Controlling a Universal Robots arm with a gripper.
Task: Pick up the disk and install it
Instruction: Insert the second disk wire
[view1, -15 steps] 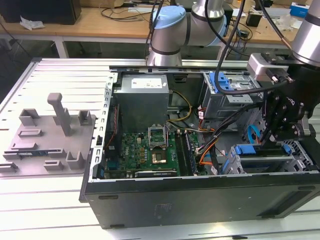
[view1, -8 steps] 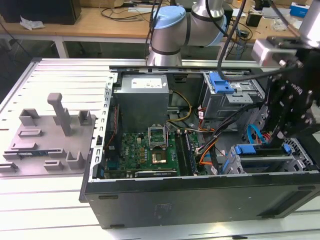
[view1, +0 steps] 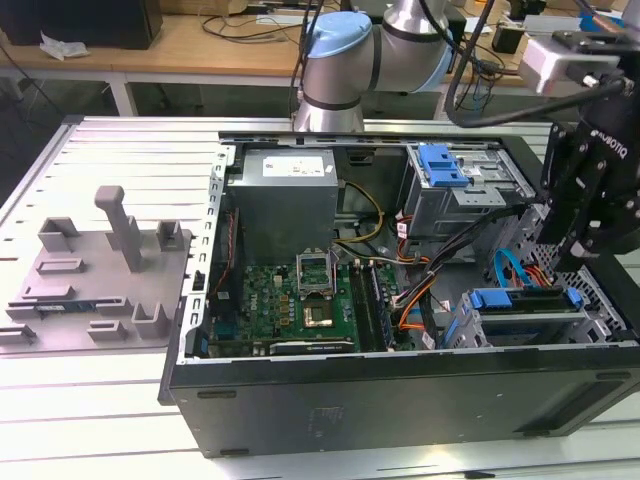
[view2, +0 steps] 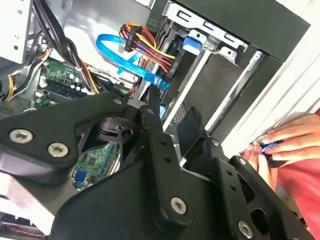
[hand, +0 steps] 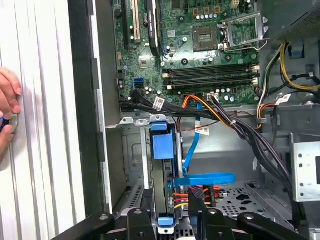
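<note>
The gripper (view1: 575, 255) hangs over the open computer case (view1: 400, 400), at the exterior view's right end of it; its black fingers (hand: 142, 222) stand apart with nothing between them, so the jaws are released. In the first wrist view the disk (hand: 163, 175) sits directly ahead of the jaws, edge-on in the drive bay (hand: 131, 150) of the case, its blue frame (hand: 163, 145) lying along the gap between the fingers; whether it is fully seated I cannot tell, since the finger links hide its near end. A flat blue cable (hand: 202, 178) lies just beside the jaws, crossing over the bay next to the disk; a bundle of black, orange and yellow wires (hand: 220, 112) runs beyond it; farther ahead of the jaws lies the green motherboard (hand: 200, 55). In the exterior view the disk (view1: 525, 300) shows just below the gripper. Outside the case wall, well off to the side of the jaws, a person's hand (view2: 280, 142) rests on the ribbed white table (hand: 45, 150), holding a small blue object (view2: 270, 147).
</note>
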